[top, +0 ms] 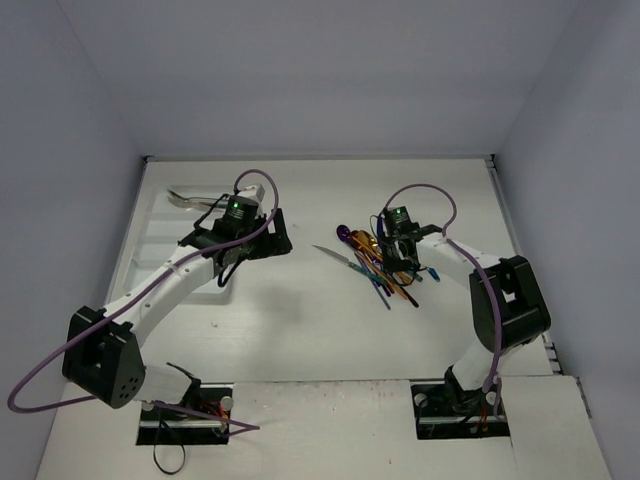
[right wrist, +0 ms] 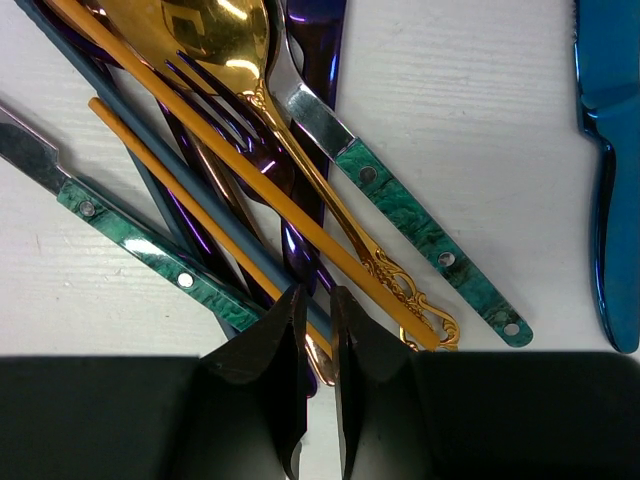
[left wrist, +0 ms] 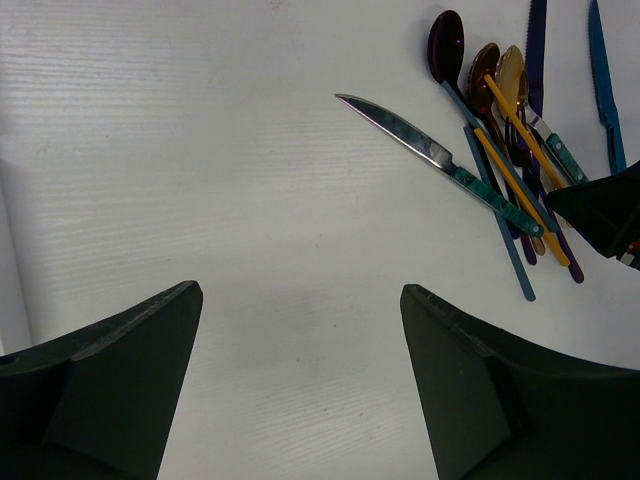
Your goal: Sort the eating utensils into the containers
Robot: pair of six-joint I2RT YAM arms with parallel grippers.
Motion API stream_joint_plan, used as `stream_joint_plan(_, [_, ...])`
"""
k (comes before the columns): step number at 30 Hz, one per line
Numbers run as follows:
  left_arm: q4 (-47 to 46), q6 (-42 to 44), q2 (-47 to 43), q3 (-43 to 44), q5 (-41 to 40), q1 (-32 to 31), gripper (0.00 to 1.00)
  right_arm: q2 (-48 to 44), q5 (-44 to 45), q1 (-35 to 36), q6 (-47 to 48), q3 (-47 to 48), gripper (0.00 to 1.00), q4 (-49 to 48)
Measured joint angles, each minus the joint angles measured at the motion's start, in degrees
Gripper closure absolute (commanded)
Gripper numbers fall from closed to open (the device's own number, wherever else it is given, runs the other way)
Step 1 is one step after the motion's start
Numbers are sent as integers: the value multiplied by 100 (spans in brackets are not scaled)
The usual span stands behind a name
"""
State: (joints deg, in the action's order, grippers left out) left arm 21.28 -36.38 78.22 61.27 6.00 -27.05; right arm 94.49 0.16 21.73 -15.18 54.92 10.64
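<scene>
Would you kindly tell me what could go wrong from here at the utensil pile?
1. The right jaws seem to pinch only the tip of a copper handle tangled among an orange handle and a gold spoon; lifting may drag those along, or the tip may slip out.
2. The tray lies beyond the left arm, so carrying across risks a collision.

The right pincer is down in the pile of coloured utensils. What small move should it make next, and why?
Probably a short, slow lift straight up. The right pincer stands almost shut on the end of a slim copper-coloured metal handle, and a thin orange metal handle lies packed beside it, so a quick pull might drag neighbours along.
</scene>
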Motion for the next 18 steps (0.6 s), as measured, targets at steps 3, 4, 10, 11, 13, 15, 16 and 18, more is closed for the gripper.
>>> stream_joint_plan(3, [0, 2, 1, 15, -2, 0, 21, 9, -1, 1, 3, -1, 86, -31])
stream_joint_plan(4, [0, 2, 3, 16, -2, 0, 21, 11, 0, 1, 5, -2, 86, -41])
stream_joint_plan(10, [0, 1, 98, 88, 3, -10, 21, 173, 33, 1, 21, -7, 86, -107])
stream_joint_plan(11, [0, 0, 103, 88, 0, -19, 21, 210, 51, 1, 24, -9, 86, -117])
stream_joint_plan(13, [0, 0, 103, 88, 2, -44, 21, 231, 66, 1, 32, -9, 86, -169])
stream_joint_plan(15, [0, 0, 104, 88, 2, -69, 21, 245, 78, -1, 42, -9, 86, -206])
stream_joint_plan(16, [0, 0, 105, 88, 2, -73, 21, 251, 83, -1, 44, -9, 85, -229])
stream_joint_plan(18, [0, -2, 105, 88, 4, -76, 21, 261, 96, 0, 47, -9, 85, -281])
